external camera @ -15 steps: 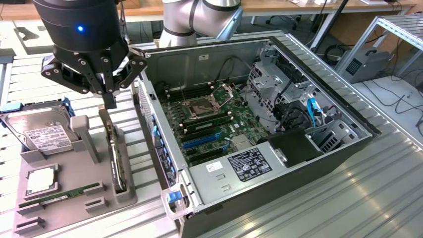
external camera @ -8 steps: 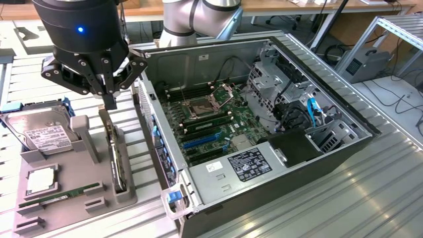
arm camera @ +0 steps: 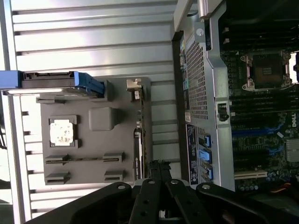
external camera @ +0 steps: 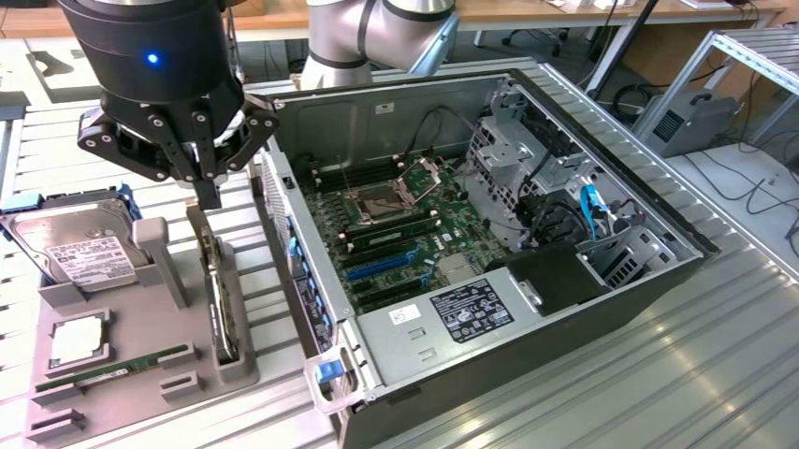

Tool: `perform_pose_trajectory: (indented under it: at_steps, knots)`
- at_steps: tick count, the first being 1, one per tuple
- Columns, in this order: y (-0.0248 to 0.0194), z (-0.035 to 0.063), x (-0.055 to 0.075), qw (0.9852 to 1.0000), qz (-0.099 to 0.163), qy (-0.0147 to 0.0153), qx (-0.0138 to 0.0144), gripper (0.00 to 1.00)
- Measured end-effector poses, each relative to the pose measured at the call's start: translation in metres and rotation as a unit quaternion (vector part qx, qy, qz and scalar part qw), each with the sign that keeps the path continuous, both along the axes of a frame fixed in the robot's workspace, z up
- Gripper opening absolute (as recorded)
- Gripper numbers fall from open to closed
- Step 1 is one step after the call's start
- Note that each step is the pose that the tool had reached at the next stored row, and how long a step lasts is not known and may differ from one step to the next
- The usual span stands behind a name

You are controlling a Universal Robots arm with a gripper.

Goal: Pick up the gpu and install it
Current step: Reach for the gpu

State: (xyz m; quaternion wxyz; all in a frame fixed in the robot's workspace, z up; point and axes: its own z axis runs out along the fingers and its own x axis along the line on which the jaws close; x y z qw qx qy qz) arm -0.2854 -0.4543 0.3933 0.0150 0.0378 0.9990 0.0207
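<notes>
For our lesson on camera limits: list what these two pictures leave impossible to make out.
Face of the gpu: edge-on in both views, in its grey holder.
Label text on the hard drive: too small, exterior view.
Whether the hand touches the gpu: exterior view's angle hides any gap.

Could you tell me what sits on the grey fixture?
On the grey fixture: hard drive, processor chip, green memory stick, and the gpu standing on edge. Its lower edge is hidden.

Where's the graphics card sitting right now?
In the exterior view the gpu stands on edge in the gray tray, along the tray's side next to the open computer case, with the gripper close above one end.
</notes>
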Motion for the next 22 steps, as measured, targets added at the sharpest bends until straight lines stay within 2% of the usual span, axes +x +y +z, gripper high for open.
perform_pose_trajectory:
  at_steps: [22]
  knots:
    - [-0.0066,0.0000,0.0000,1.0000,0.000,0.0000,-0.0001,0.11]
